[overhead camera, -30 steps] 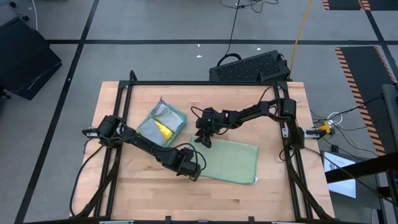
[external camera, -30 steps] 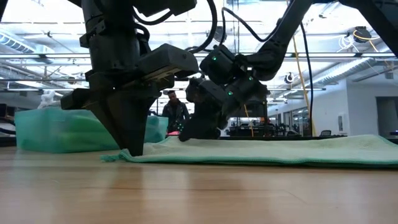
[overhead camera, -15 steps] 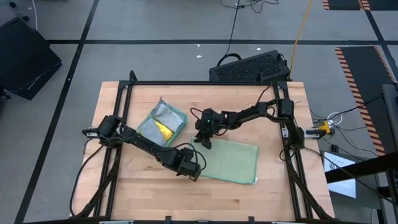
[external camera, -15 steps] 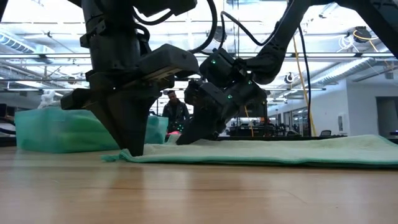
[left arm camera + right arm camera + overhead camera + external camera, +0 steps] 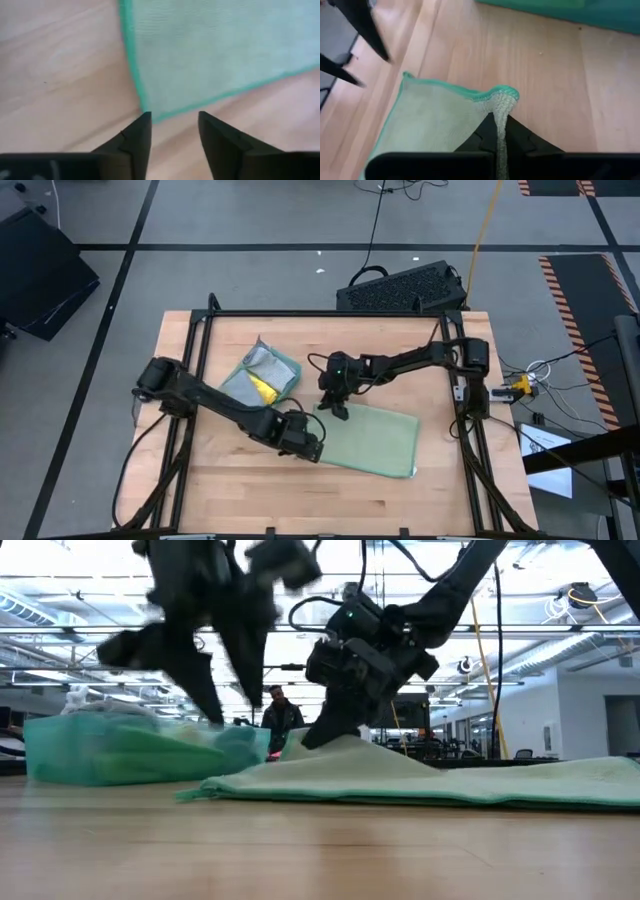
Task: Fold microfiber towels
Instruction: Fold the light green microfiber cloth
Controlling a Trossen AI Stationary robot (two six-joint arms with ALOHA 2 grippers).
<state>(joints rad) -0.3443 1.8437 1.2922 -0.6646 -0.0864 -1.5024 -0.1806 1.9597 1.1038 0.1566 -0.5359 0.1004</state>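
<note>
A pale green microfiber towel lies spread on the wooden table, to the right of centre. My right gripper is at its far left corner, shut on the cloth. My left gripper hovers open above the towel's near left corner, touching nothing; in the low view it hangs clear of the table. A teal bin of other towels, grey and yellow on top, rests on the table left of centre. My right gripper pinches the towel's far left corner between its two fingers, coming from above and slanting down. That corner is drawn up into a small peak off the table. The rest of the towel lies flat.
A black frame runs along the table's edges. A black perforated box sits beyond the far edge. A person stands far behind the table in the low view. Bare wood lies along the near edge.
My left gripper has opened, let go of the towel's near left corner and risen clear of the table; that corner lies flat. My right gripper has shut on the far left corner and drawn it up into a peak.
</note>
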